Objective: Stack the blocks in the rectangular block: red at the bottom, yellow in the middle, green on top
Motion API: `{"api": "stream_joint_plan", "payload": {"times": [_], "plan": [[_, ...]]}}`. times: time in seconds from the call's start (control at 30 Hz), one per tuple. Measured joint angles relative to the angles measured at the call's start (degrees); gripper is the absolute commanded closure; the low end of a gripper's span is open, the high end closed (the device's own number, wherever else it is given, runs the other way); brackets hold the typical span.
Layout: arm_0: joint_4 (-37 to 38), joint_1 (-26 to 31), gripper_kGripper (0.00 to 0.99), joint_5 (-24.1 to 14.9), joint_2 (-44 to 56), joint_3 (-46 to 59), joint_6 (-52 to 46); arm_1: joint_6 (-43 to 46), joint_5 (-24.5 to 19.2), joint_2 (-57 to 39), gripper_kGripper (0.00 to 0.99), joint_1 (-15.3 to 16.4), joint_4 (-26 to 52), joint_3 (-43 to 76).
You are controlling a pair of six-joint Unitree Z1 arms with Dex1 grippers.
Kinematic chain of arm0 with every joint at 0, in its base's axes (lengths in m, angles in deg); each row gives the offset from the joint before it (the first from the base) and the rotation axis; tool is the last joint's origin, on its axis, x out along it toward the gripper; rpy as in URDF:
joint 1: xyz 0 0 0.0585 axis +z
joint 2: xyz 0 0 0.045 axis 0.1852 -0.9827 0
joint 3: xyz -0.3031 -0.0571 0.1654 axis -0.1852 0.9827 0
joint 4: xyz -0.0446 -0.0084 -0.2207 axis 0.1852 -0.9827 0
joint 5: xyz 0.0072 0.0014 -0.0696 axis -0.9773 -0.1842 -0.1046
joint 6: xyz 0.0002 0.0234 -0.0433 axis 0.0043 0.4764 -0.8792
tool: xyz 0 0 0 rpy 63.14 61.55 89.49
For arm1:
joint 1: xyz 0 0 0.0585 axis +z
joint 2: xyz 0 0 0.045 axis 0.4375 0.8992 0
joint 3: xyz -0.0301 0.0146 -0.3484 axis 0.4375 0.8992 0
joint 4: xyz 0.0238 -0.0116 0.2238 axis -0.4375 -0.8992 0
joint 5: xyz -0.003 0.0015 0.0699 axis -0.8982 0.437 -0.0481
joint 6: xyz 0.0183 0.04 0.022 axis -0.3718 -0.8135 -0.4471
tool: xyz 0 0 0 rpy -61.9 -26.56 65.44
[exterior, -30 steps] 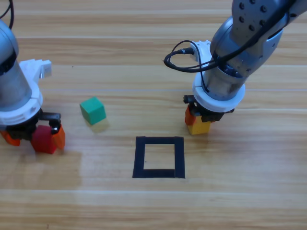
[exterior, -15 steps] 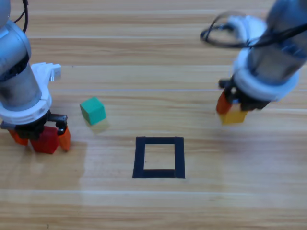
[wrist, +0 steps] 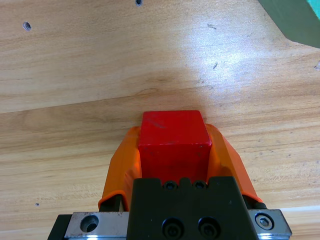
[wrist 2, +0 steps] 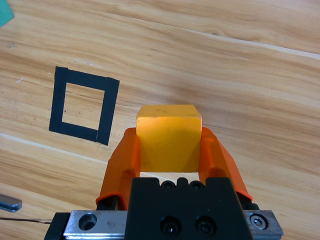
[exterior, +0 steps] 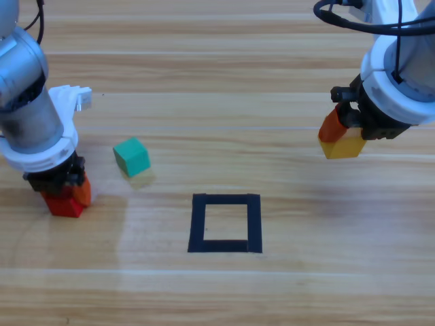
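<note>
At the far left of the table my left gripper (exterior: 62, 197) is shut on the red cube (exterior: 64, 206), which rests low by the wood; the left wrist view shows the red cube (wrist: 174, 145) clamped between both orange jaws. My right gripper (exterior: 343, 139) is shut on the yellow cube (exterior: 343, 145) and holds it in the air at the right; the right wrist view shows that yellow cube (wrist 2: 169, 137) between the jaws. The teal-green cube (exterior: 131, 156) lies free, left of the black tape square (exterior: 225, 223), whose middle is bare wood.
The tape square (wrist 2: 83, 104) shows well off to the left in the right wrist view. A corner of the green cube (wrist: 295, 20) shows at the top right of the left wrist view. A grey metal piece and a thin dark cable show at the lower left of the right wrist view.
My right gripper has lifted the yellow cube and carried it right and away from the square. My left gripper has shut on the red cube and shifted slightly.
</note>
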Motion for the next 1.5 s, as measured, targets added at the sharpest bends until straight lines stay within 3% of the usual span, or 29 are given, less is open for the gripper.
{"api": "stream_joint_plan", "payload": {"times": [0.13, 0.2, 0.33, 0.53, 0.73, 1.1, 1.5], "plan": [[0.0, 0.72, 0.847, 2.77, 0.12, -0.01, 0.1, 0.0, 0.03, 0.01, 0.972, 0.01, 0.0, 0.0], [0.0, 0.87, 0.904, 4.62, 0.28, -0.02, 1.53, -0.07, 0.03, 0.01, 0.972, 0.01, 0.0, 0.0], [-0.77, 0.0, 0.927, 4.93, 0.43, -0.58, 1.48, -0.59, 0.03, 0.02, 0.972, 0.01, 0.0, 0.0], [-6.81, -6.71, 0.933, 5.78, 0.77, -6.85, -1.61, -0.86, 0.03, 0.37, 0.969, 0.01, 0.0, 0.0], [-7.64, -15.83, 0.958, 6.1, 0.82, -11.57, -9.03, -1.02, 0.03, 0.64, 0.969, 0.01, 0.0, 0.0], [-11.34, -26.07, 0.99, -0.02, -2.5, -23.16, -20.25, -1.27, 0.03, 0.69, 0.969, 0.01, 0.0, 0.0], [-20.85, -28.71, 0.99, -2.53, -12.02, -35.55, -29.5, -1.47, 0.03, 0.84, 0.969, 0.01, -0.33, 0.0]]}}
